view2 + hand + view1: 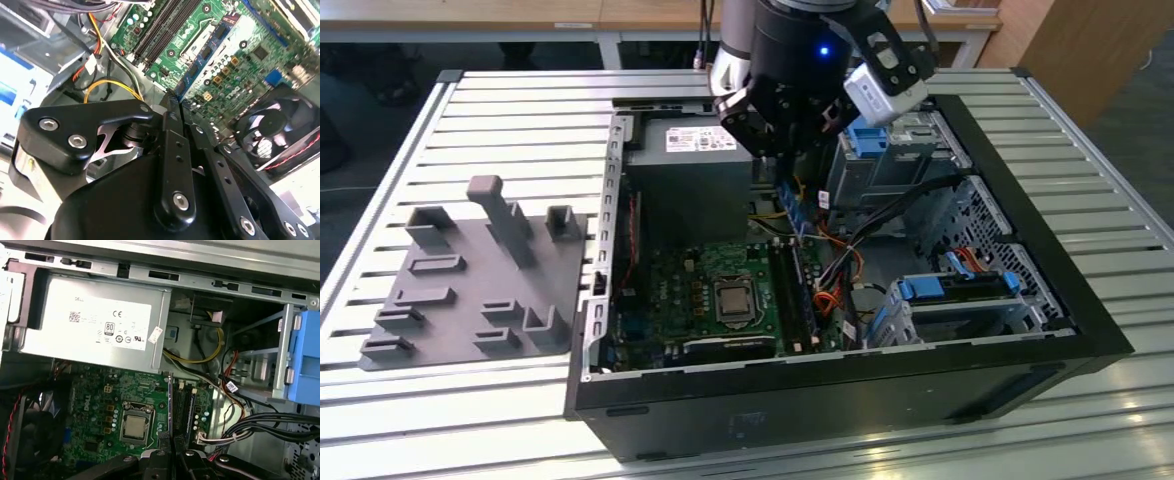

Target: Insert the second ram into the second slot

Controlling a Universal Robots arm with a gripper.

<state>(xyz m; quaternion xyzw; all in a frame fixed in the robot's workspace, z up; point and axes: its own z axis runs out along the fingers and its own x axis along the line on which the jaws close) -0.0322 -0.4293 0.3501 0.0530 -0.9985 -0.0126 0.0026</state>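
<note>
My gripper (781, 158) hangs inside the open computer case (1067, 300), just beside the grey power supply (700, 140). Its fingers are shut on the second ram (170, 400), a thin blue stick seen edge-on that points down from the fingertips toward the motherboard. In the second wrist view the ram (200, 65) runs out from the closed gripper (175, 102) as a narrow blue strip. The long dark memory slots (798, 290) lie below it, beside the processor socket (135, 426). The ram is above the slots (184, 405) and apart from them.
Yellow, orange and black cables (220, 375) run close to the slots on the drive-bay side. Blue drive-bay clips (947, 288) sit at the exterior view's right. A case fan (270, 130) sits beyond the board. A grey parts fixture (474, 280) lies on the slatted table at the exterior view's left.
</note>
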